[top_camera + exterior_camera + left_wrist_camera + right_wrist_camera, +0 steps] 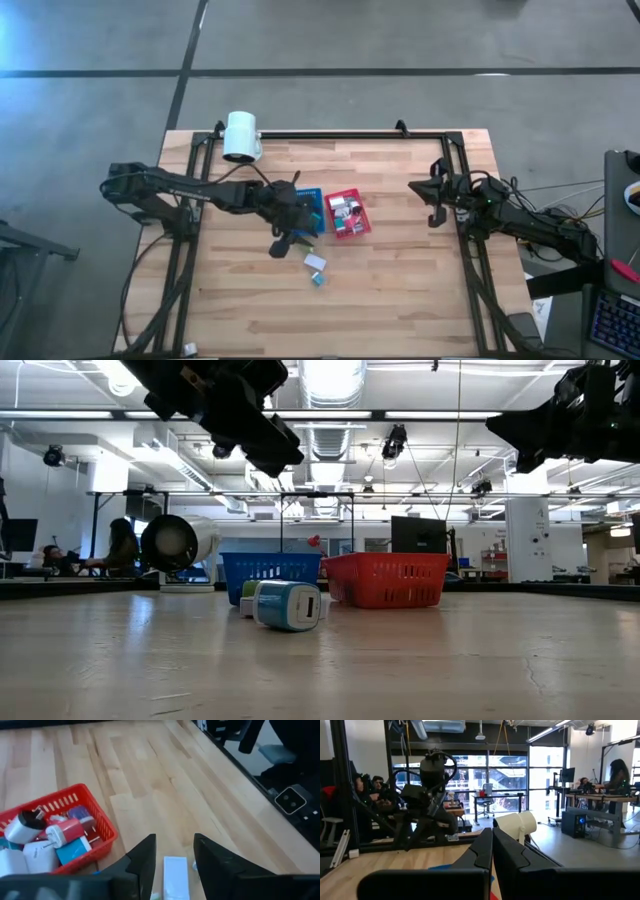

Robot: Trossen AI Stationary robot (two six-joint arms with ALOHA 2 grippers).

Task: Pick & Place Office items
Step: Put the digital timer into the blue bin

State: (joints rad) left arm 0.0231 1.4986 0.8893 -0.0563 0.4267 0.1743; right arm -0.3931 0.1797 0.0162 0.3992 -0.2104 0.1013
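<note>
Three office items lie loose on the wooden table: a white block, a teal-and-white one and a green one. Several more fill the red tray, which stands right of the blue tray. My left gripper hangs open in the air beside the blue tray, left of the white block, which shows on the table through the gap between its fingers. It holds nothing. My right gripper waits shut at the table's right edge.
A big white cylinder lies at the far left of the table. Black frame rails run along the far, left and right edges. Bare wood stretches toward the near edge. People sit at desks in the room beyond.
</note>
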